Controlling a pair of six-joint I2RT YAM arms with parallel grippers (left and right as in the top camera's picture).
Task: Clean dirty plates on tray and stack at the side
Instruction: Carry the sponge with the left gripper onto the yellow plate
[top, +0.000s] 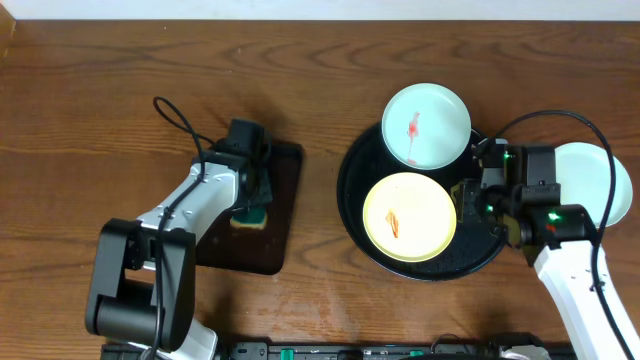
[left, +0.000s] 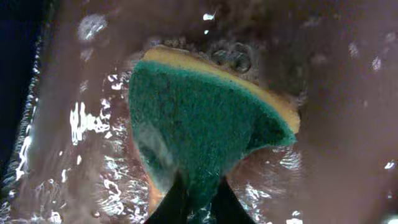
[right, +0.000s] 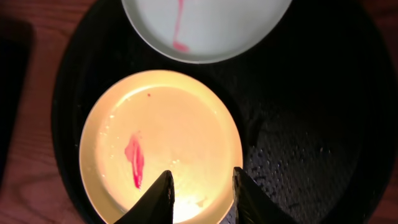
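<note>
- While you look down from overhead, read everything off the round black tray (top: 352, 215): it sits on dark brown wood-grain tabletop (top: 100, 100), with bare wood to its left and beyond its far side up to the table's back edge.
- You have a yellow plate (top: 409, 217) lying flat inside the tray with a red streak near its middle.
- Your streaked mint plate (top: 427, 125) rests tilted on the tray's far rim, partly overhanging the wood.
- You'll find the plain mint plate (top: 585, 175) on the tabletop just right of the tray, partly covered by the right arm and its cable.
- Your right gripper (right: 202, 177) hangs over the tray at the yellow plate's right edge, fingers parted and clamping nothing; plate surface shows in the gap.
- Well left of the tray, a rectangular tray (top: 285, 190) holds a wet film with glints and bubbles.
- Your left gripper (left: 198, 196) is clenched on a green-and-yellow sponge (left: 205, 124) over that wet surface.
- Between the two trays you have a strip of bare wood; the tray's near rim lies close to the table's front edge.
</note>
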